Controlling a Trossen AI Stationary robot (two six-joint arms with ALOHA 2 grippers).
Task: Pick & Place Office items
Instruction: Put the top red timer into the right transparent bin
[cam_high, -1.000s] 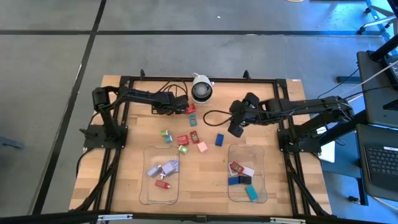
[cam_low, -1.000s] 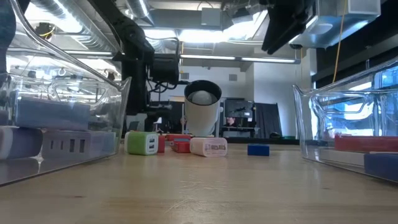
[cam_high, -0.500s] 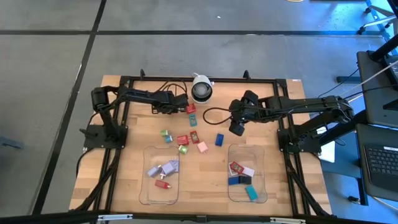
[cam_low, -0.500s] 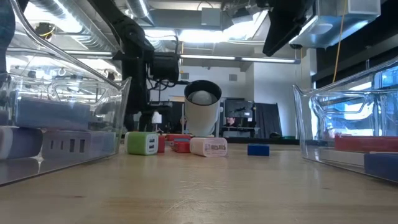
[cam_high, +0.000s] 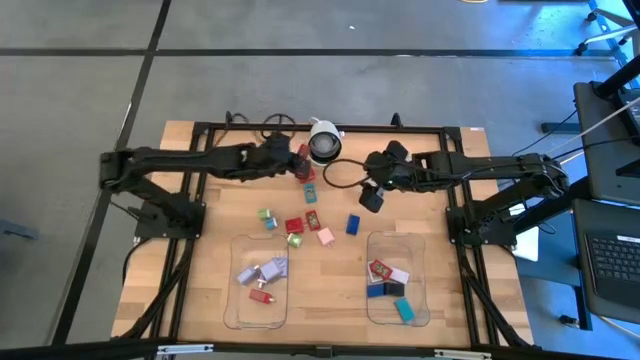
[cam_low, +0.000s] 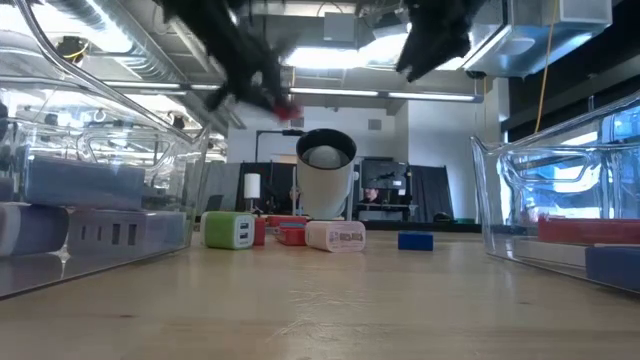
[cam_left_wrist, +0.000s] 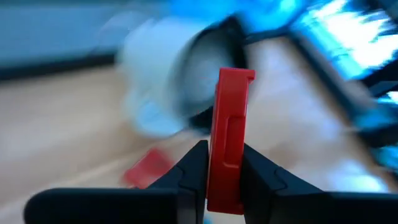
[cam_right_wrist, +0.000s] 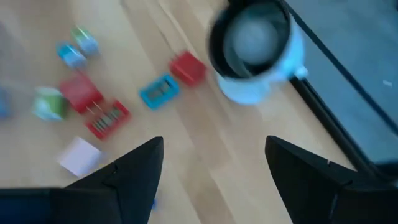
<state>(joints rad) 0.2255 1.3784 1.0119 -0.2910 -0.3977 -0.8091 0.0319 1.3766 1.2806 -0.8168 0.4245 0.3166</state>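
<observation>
Beside the round white-and-black camera dome: left gripper now lifted clear of the table.
Grip: fingers newly clamped on a flat red plastic clip.
Meaning: pick done, handover next.
Right gripper: hovers the dome's other side, spread wide, empty.

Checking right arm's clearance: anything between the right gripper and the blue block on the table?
Nothing. In the high view only bare wood lies between the right gripper, open above the table, and the blue block; the pink block sits off to the side.
</observation>
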